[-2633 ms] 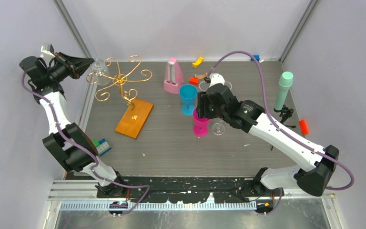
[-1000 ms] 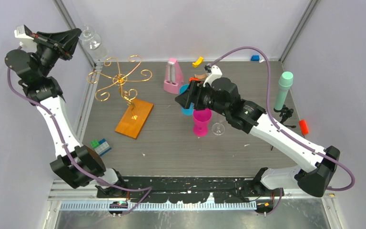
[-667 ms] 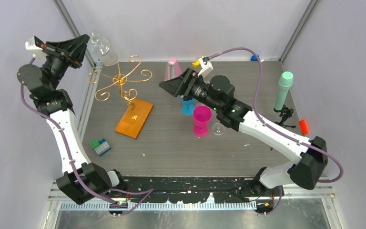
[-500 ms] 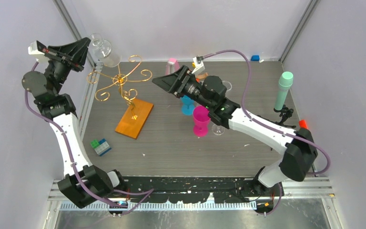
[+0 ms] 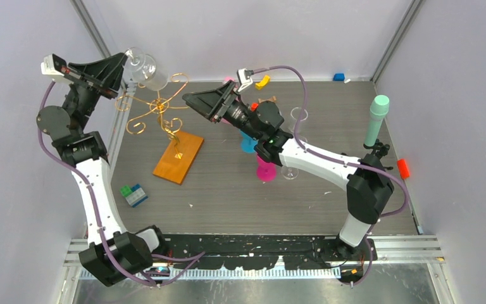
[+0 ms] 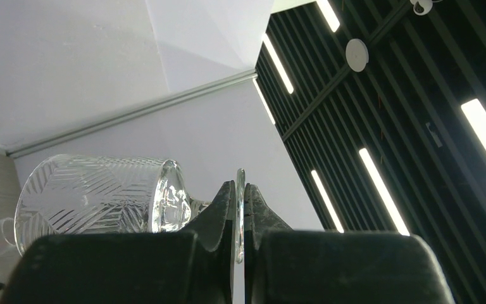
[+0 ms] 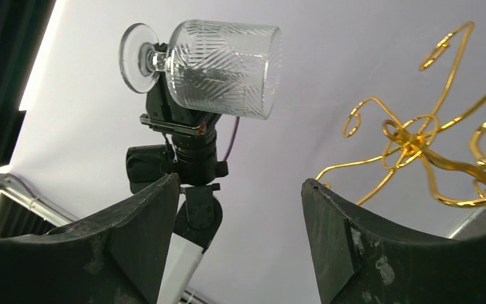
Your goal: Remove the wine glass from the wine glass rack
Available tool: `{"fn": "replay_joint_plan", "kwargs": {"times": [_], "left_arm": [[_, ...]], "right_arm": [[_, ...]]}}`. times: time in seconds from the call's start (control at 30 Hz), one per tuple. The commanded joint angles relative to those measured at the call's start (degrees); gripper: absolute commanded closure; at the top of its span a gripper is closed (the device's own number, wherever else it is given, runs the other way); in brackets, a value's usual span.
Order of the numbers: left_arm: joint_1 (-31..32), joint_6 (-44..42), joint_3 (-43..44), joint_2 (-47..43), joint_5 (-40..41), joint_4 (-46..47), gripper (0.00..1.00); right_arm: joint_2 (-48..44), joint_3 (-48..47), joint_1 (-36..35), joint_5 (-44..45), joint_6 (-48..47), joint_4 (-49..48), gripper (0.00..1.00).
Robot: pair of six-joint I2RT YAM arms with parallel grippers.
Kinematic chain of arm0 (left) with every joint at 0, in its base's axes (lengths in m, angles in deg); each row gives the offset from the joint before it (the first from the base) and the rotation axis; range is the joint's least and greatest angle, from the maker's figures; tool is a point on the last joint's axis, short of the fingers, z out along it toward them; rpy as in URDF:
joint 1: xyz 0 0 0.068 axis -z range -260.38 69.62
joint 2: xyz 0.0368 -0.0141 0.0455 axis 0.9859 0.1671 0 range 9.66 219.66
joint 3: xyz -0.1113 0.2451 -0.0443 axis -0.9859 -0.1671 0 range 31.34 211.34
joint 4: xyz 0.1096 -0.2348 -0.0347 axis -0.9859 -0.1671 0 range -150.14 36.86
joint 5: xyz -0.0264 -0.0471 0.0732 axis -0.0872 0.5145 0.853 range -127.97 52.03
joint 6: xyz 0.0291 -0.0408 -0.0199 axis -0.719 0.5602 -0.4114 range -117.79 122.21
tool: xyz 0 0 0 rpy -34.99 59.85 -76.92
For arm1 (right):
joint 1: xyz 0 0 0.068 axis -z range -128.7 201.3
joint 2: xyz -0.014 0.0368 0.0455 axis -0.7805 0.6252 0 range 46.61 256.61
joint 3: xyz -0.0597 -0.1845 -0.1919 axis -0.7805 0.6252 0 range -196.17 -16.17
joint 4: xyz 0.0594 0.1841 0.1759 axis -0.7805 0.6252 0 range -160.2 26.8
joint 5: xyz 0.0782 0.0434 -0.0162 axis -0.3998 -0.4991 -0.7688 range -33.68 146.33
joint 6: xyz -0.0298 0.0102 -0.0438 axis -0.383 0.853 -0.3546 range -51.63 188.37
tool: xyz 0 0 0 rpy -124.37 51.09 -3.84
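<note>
Wine glass (image 5: 144,68) is clear of the wine glass rack (image 5: 158,104). Left hand (image 6: 240,218) pinches its foot over the surface's far-left corner. Right hand (image 7: 240,209) spread, empty. Likely remaining: set it down.

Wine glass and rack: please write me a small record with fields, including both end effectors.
wine glass: lying on its side in the air, apart from the rack
wine glass rack: upright, no glass seen on it
left end effector: shut on the glass foot
right end effector: open, empty, facing the glass
</note>
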Motion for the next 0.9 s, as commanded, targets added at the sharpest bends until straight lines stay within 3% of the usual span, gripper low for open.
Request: {"fn": "replay_joint_plan", "kwargs": {"times": [0.0,0.53,0.87], "left_arm": [[2.2,18.0,0.5,-2.7,2.3,5.1,1.0],[3.0,17.1,-1.9,-6.5,3.2,0.5,1.0],[3.0,18.6,-2.8,-6.7,3.2,0.1,1.0]], "right_arm": [[-0.1,-3.1,-1.4,1.3,-0.7,-7.6,0.26],[7.0,-10.4,-2.5,3.4,-4.3,-11.8,0.2],[14.6,-17.7,-2.5,-3.8,1.5,-28.2,0.22]]}}
